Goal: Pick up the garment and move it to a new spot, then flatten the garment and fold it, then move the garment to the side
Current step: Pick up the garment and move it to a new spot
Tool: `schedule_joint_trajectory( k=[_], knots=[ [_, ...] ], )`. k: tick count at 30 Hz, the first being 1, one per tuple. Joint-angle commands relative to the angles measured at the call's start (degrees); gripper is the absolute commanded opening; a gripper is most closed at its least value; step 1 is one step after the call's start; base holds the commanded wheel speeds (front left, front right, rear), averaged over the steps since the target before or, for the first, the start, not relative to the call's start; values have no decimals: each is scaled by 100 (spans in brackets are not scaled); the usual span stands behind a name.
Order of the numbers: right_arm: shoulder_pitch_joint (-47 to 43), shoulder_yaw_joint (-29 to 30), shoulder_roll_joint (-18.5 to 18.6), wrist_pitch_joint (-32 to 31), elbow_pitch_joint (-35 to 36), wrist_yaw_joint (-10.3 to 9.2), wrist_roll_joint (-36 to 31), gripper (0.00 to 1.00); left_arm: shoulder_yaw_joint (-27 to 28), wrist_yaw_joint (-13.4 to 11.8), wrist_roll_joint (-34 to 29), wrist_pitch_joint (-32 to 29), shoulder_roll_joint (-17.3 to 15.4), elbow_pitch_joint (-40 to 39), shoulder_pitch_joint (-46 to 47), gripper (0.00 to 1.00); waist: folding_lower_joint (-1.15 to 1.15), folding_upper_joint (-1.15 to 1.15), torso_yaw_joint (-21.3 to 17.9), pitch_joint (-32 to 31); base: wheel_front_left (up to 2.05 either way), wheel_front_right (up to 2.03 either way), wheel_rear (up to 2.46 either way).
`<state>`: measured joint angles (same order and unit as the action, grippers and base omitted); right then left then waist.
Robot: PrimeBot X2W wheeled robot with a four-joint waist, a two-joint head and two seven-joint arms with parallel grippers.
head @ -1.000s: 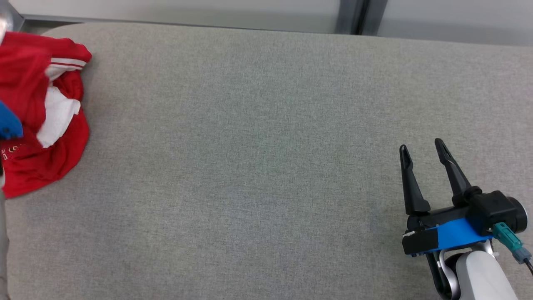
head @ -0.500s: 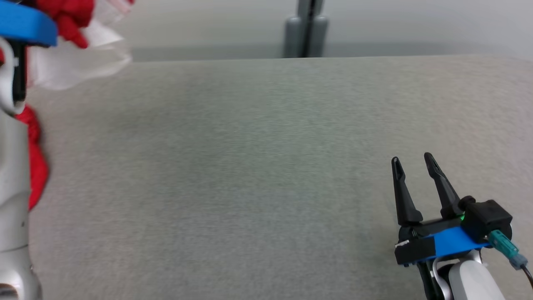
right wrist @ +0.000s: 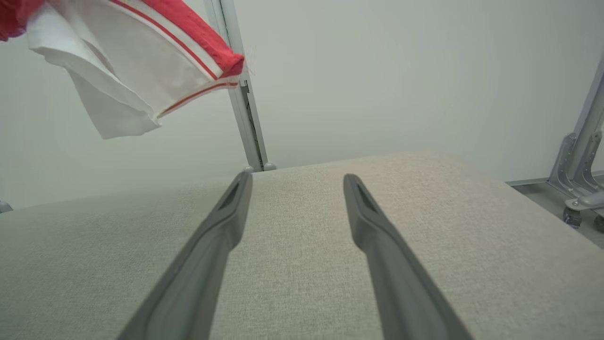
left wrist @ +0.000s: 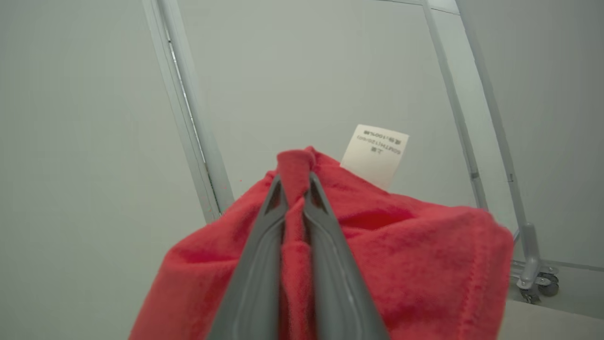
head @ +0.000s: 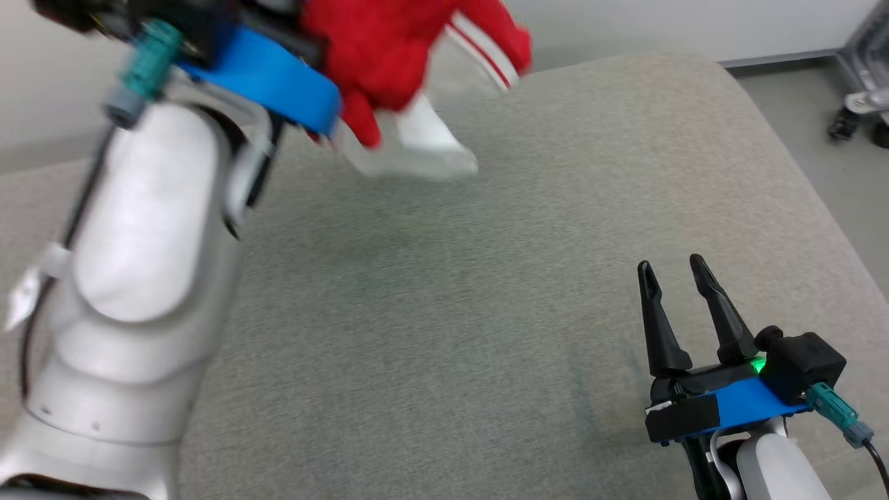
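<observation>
Closest in, my right jaws sit spread wide and empty, low over the near right of the counter [head: 486, 312]. The garment [head: 389, 48] is way up and off to their left, bunched and dangling above the far counter from my left jaws, which are clenched on a red fold. So I reckon the left arm [head: 146, 229] does the drop onto the bare counter below it. Left wrist view gives the pinch itself plus a white label [left wrist: 375, 153], while right wrist view shows the striped hem [right wrist: 207, 52] hanging clear of the counter.
</observation>
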<state>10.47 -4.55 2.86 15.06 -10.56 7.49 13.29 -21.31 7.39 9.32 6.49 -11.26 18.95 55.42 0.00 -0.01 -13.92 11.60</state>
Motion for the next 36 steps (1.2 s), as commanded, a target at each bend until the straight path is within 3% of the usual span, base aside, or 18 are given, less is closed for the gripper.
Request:
schedule_joint_trajectory(
  k=[1, 14, 15, 16, 20, 25, 36],
  knots=[
    [38, -12, 5, 18, 30, 1, 50, 100, -93, 7, 99, 76, 39, 147, -205, 0, 0, 1, -108, -29, 0, 0, 0],
    [-32, 2, 6, 18, -3, 1, 29, 100, -889, 5, 600, 621, 618, 1691, -1779, 2, 0, 1, -62, -30, 0, 0, 0],
    [-33, 7, 7, 18, -14, 1, 16, 100, -964, 6, 638, 645, 656, 1813, -1879, 40, 0, 1, -47, -42, 0, 0, 0],
    [-35, 3, 6, 18, -25, 1, 5, 100, -1056, 7, 658, 688, 676, 1907, -1943, 100, 0, 1, -27, -59, 0, 0, 0],
    [-83, 12, 7, 18, -65, 1, -60, 100, -1235, 7, 823, 802, 756, 2075, -2066, 100, 0, 1, 78, -183, 0, 0, 0],
    [-184, 26, 7, 18, -106, 1, -112, 100, -1059, -108, 846, 874, 766, 1669, -2098, 100, 0, 1, 260, -384, 0, 0, 0],
    [-405, 147, 7, 18, -106, 1, -209, 100, 133, -568, 586, 872, 156, 7, -3087, 100, 0, 1, 741, -632, 0, 0, 0]
  ],
)
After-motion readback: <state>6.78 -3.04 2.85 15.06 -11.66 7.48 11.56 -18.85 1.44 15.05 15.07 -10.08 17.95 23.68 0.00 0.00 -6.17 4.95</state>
